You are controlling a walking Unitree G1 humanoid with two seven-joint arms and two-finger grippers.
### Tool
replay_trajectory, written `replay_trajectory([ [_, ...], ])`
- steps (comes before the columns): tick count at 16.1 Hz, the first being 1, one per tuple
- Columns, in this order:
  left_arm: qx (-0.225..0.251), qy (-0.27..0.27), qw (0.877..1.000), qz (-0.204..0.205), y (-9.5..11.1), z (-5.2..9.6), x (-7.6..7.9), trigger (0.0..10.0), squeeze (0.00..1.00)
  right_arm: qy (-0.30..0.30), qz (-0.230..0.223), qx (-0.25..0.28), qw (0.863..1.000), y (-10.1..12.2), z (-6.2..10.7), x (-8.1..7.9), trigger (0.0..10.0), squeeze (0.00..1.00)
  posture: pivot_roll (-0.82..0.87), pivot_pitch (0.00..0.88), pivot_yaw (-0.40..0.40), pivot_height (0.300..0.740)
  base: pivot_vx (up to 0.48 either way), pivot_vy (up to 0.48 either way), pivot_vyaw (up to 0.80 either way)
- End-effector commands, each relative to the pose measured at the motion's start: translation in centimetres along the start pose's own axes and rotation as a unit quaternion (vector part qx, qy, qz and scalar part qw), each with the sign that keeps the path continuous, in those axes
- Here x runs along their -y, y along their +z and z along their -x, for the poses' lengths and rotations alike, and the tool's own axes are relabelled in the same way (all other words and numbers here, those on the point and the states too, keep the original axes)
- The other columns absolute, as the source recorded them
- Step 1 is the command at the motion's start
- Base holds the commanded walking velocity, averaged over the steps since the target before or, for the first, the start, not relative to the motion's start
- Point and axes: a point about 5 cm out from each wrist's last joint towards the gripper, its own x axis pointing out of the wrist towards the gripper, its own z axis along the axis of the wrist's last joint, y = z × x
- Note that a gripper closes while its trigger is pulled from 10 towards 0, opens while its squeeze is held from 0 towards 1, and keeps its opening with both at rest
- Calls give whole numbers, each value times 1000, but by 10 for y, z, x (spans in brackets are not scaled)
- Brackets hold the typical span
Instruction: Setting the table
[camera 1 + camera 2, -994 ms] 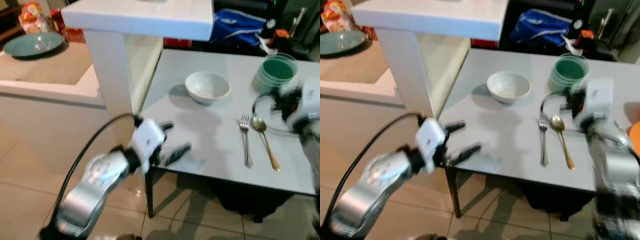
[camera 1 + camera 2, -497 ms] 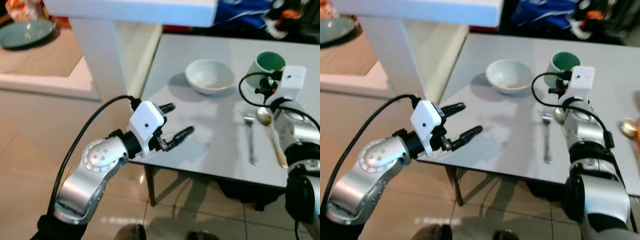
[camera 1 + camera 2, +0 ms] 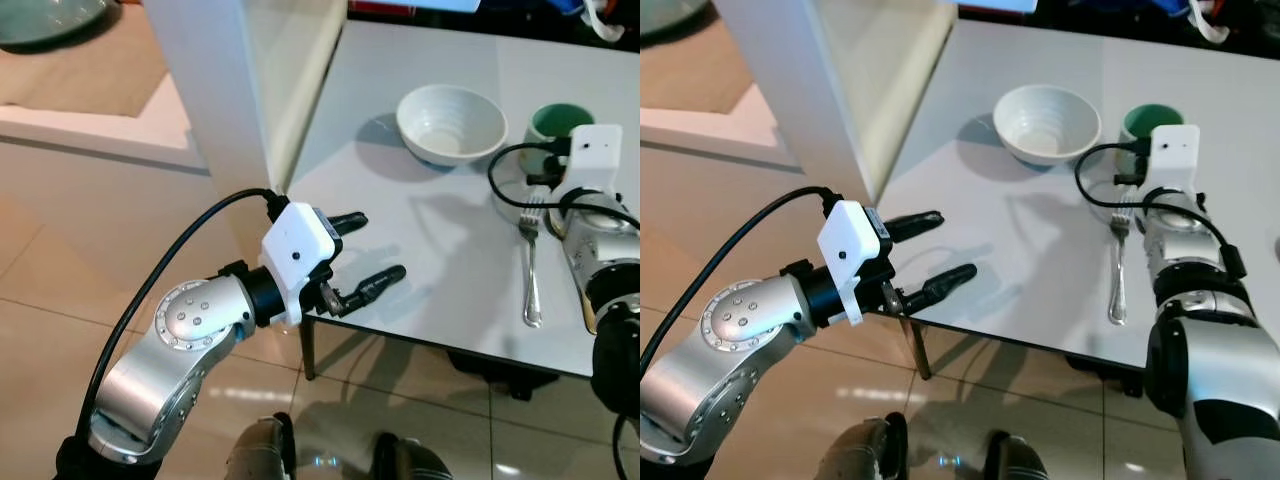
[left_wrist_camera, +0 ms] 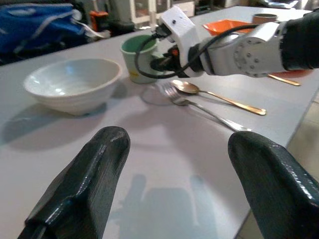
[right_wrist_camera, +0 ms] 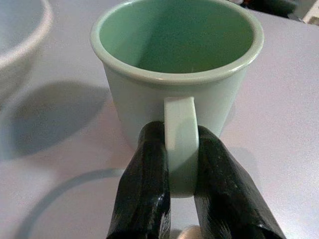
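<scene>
A pale green mug (image 5: 179,55) is at the far side of the grey table (image 3: 440,240), to the right of a white bowl (image 3: 452,122). My right gripper (image 5: 180,144) is shut on the mug's handle (image 5: 179,119); its white wrist box (image 3: 597,150) covers the fingers in the head views. I cannot tell whether the mug touches the table. A silver fork (image 3: 530,265) lies just in front of the mug, with a gold spoon (image 4: 219,97) beside it. My left gripper (image 3: 378,245) is open and holds nothing, hovering at the table's near left corner.
A white pillar (image 3: 215,90) and a low counter stand left of the table, close to my left arm. An orange plate (image 4: 234,25) lies at the table's far right. A blue bag (image 4: 35,25) sits behind the table. My feet show on the tiled floor (image 3: 60,340).
The view has tilted down and moved closer to the table. My right arm is still moving by the fork's head with the mug, closer to the bowl. The left gripper stays open.
</scene>
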Motion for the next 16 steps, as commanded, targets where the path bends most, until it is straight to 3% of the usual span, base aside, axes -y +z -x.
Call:
replay_trajectory([
  [1, 4, -24, 1000, 0, 4, 0, 7, 10000, 0, -2, -7, 0, 1000, 1, 0, 3, 10000, 0, 211, 258, 26, 740, 0, 0, 0],
  [3, -1, -39, 999, 4, 5, -1, 9, 10000, 0, 8, -54, -14, 998, -5, 0, 0, 10000, 0, 216, 257, 28, 740, 0, 0, 0],
  [5, -1, -46, 999, 10, 5, -1, 11, 10000, 0, 26, -75, -20, 997, -6, 0, -4, 10000, 318, 212, 253, 29, 740, 0, 0, 0],
  [7, 0, -48, 999, 14, 6, -1, 12, 10000, 0, 39, -85, -17, 996, -6, 0, -7, 10000, 855, 207, 249, 28, 740, 0, 0, 0],
  [8, -1, -50, 999, 15, 6, -2, 13, 10000, 0, 41, -86, -18, 995, -6, 0, -8, 10000, 1000, 204, 247, 27, 740, 0, 0, 0],
  [15, 15, -63, 998, 16, 3, -13, 10, 10000, 0, 30, -93, 6, 995, 5, 0, 10, 10000, 1000, 113, 156, 48, 740, 0, 0, 0],
  [16, 18, -60, 998, 17, 2, -15, 8, 10000, 0, 34, -95, 21, 995, 11, 0, 15, 10000, 259, 92, 133, 53, 740, 0, 0, 0],
])
